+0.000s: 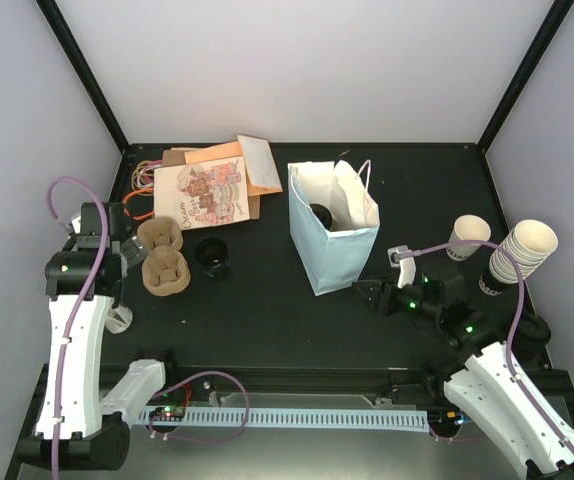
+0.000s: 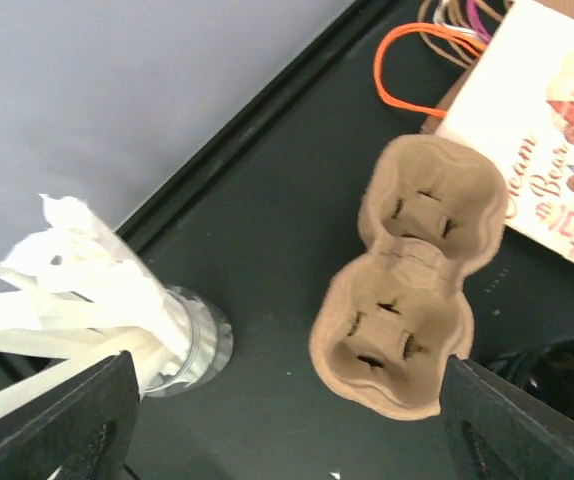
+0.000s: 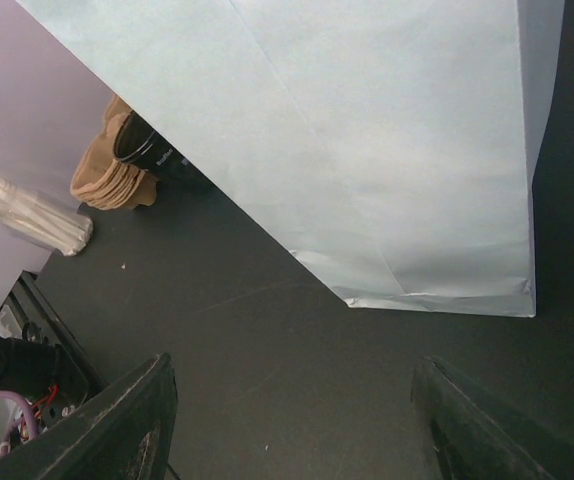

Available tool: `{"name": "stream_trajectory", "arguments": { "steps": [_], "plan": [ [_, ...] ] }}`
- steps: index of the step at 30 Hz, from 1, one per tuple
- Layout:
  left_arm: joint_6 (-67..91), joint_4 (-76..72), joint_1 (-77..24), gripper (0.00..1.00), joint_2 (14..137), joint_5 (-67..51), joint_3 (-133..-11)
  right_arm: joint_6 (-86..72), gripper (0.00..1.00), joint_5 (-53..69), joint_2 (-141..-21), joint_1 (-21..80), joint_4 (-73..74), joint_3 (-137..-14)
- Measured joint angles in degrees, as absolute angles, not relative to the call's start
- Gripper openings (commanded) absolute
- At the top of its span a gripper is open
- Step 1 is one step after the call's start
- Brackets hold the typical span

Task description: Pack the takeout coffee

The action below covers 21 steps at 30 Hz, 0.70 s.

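The takeout coffee [image 1: 212, 253] stands on the black table just right of the brown pulp carrier [image 1: 164, 257]. From above it is a black disc, and only its glossy edge [image 2: 567, 372] shows in the left wrist view. Past the bag's corner it appears dark [image 3: 150, 152]. My left gripper [image 1: 129, 242] hovers at the carrier's left side, open wide [image 2: 292, 435]; the carrier's near cup well [image 2: 397, 345] lies between the fingers, untouched. My right gripper [image 1: 367, 295] is open and empty [image 3: 297, 425], low by the front right corner of the pale paper bag [image 1: 332, 225]. A dark round shape [image 1: 320, 215] sits inside the bag.
A glass of paper-wrapped straws [image 2: 172, 340] stands left of the carrier, near the table's left edge. Flat printed paper bags [image 1: 212, 190] with orange handles lie behind it. A lidless cream cup [image 1: 468, 235] and a stack of cups [image 1: 522, 250] stand at the right.
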<state>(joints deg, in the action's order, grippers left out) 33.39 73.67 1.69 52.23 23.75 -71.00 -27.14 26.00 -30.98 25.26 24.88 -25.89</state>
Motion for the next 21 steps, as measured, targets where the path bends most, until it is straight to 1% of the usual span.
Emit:
{"name": "stream_trajectory", "arguments": {
  "steps": [1, 4, 10, 16, 21],
  "plan": [
    [33.30, 73.78, 2.00, 0.75, 52.10, 24.18, -71.00, -27.14, 0.67, 25.98, -31.22, 25.26, 24.91, -25.91],
    [32.86, 74.94, 3.97, 0.71, 53.17, 25.50, -71.09, -27.00, 0.67, 25.82, -31.88, 25.26, 25.39, -26.24],
    [32.73, 76.49, 7.88, 0.69, 57.89, 26.33, -71.09, -26.92, 0.68, 25.50, -31.53, 25.26, 25.67, -26.89],
    [32.51, 76.69, 12.99, 0.69, 56.82, 26.52, -71.09, -26.92, 0.68, 25.67, -31.18, 25.26, 23.79, -26.02],
    [30.44, 76.03, 13.93, 0.69, 54.33, 24.82, -70.72, -26.61, 0.68, 25.58, -31.38, 25.26, 20.29, -23.00]
  ]
}}
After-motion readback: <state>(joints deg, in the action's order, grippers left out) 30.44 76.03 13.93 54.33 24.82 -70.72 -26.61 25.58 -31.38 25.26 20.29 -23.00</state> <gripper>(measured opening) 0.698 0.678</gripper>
